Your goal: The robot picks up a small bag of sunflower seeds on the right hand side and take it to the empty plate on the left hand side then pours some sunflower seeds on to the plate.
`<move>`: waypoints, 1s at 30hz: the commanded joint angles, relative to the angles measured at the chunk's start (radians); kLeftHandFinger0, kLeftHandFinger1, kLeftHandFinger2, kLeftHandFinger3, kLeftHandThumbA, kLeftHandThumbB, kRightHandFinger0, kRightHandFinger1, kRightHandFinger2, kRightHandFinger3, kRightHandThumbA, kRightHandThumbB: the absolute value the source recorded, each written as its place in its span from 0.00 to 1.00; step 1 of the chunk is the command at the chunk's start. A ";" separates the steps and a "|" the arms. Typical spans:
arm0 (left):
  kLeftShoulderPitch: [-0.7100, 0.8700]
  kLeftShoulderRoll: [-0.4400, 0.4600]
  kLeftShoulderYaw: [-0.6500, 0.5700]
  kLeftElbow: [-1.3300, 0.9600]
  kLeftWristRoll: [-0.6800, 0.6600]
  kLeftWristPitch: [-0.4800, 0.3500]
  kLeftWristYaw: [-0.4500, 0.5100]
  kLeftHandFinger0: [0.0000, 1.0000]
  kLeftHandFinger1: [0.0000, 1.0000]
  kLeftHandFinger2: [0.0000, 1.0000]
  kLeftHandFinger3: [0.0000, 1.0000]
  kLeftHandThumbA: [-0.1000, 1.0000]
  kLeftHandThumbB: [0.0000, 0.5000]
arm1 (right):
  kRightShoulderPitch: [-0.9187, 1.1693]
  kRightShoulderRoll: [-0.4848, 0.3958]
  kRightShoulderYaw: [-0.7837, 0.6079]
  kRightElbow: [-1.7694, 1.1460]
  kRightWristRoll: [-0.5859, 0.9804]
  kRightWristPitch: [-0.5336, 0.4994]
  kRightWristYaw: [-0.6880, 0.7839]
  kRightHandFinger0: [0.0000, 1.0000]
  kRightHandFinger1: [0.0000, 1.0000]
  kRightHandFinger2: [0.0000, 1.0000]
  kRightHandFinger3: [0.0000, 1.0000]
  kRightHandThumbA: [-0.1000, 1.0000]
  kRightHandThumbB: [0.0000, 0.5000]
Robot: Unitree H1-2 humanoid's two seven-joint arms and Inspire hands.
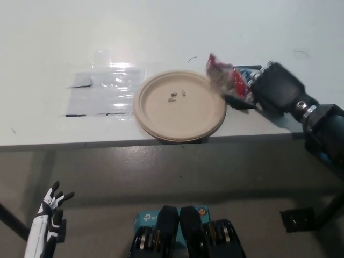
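Seeds: two or three lie on a beige paper plate (180,107) near the front edge of a white table (64,37). At the plate's right rim, the robot's black right hand (271,88) grasps a small red sunflower-seed bag (226,80), motion-blurred, its end reaching just over the rim. A clear plastic sheet (102,91) lies flat on the table left of the plate. The white left hand (51,207) hangs low at the lower left, below the table, fingers spread and holding nothing.
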 commanded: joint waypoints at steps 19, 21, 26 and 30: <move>0.006 0.003 0.012 -0.014 0.009 -0.039 0.027 1.00 1.00 0.78 1.00 1.00 0.00 | -0.031 0.020 -0.201 -0.103 0.236 -0.006 0.486 1.00 1.00 1.00 1.00 0.64 1.00; 0.006 0.004 0.012 -0.016 0.002 -0.038 0.023 1.00 1.00 0.78 1.00 1.00 0.00 | -0.025 0.021 -0.220 -0.127 0.263 -0.004 0.548 1.00 1.00 1.00 1.00 0.65 1.00; 0.005 0.004 0.013 -0.013 -0.004 -0.040 0.022 1.00 1.00 0.79 1.00 1.00 0.00 | -0.017 0.017 -0.252 -0.173 0.298 0.014 0.670 1.00 1.00 1.00 1.00 0.70 1.00; 0.003 0.007 0.013 -0.018 0.002 -0.039 0.022 1.00 0.99 0.78 1.00 1.00 0.00 | -0.009 0.007 -0.268 -0.220 0.313 0.027 0.732 1.00 1.00 1.00 1.00 0.75 1.00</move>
